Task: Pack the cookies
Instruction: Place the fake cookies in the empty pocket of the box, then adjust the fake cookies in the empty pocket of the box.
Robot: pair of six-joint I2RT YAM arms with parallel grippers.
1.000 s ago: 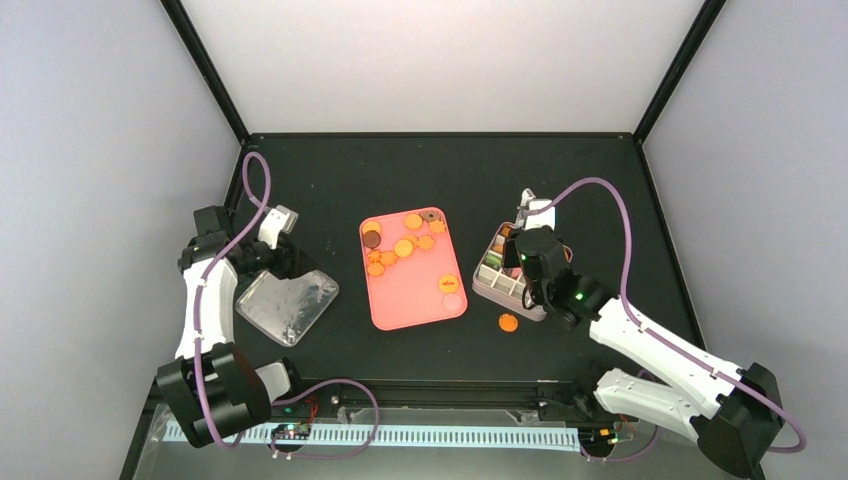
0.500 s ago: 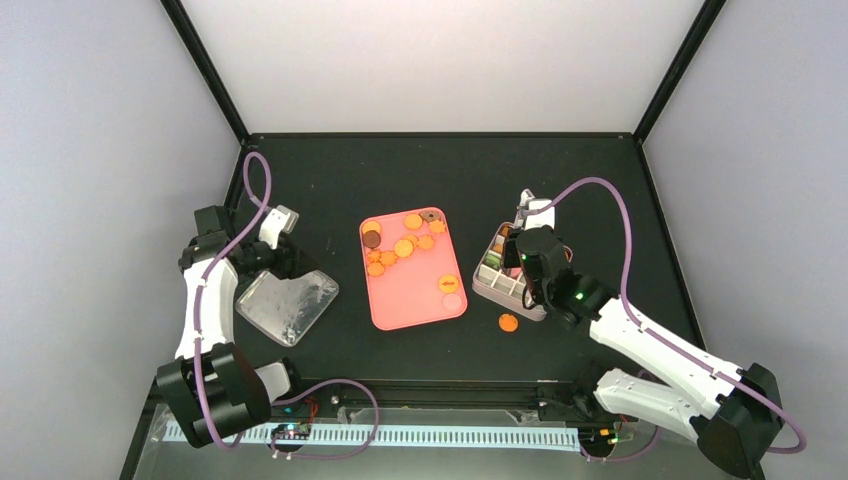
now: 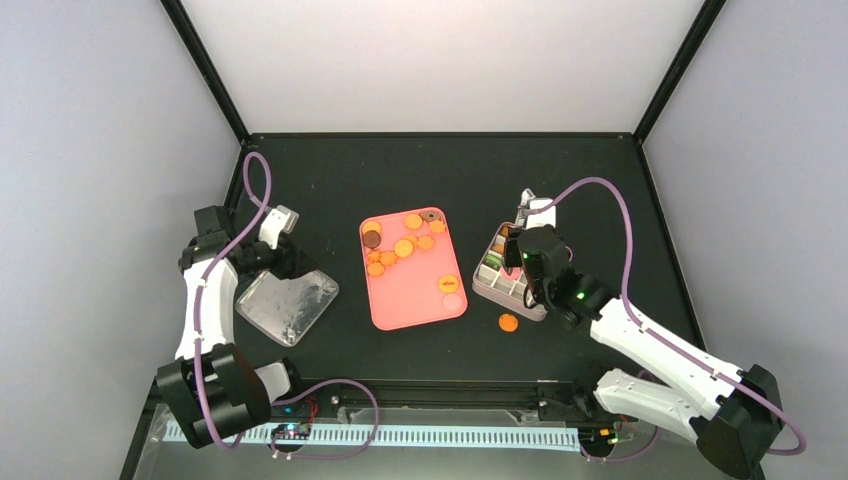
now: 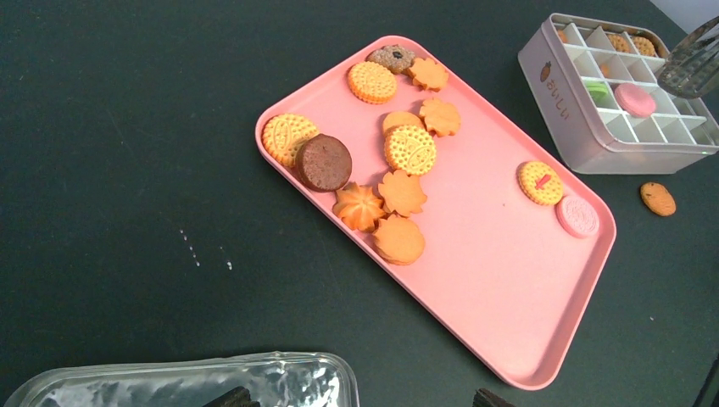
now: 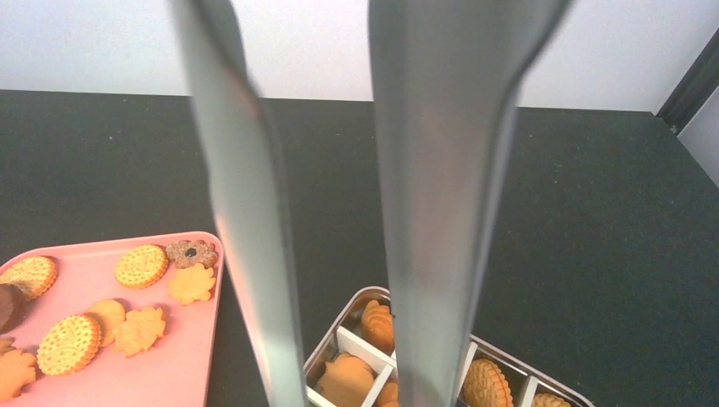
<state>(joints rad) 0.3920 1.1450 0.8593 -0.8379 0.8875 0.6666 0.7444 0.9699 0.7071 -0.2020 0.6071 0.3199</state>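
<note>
My right end effector (image 3: 524,257) is clamped on long metal tongs (image 5: 424,170), blades apart above the grey divided plastic box (image 3: 497,283); left end effector (image 4: 360,396) apart.

The black table (image 3: 440,170) in front of me has four things sitting straight on it. There's a pink tray (image 3: 415,295) in the middle and a white divided box (image 3: 497,285) just right of it. A clear lid (image 3: 288,305) is well off to my left, and one stray cookie (image 3: 508,322) lies on the bare top beside the box's near corner.
</note>
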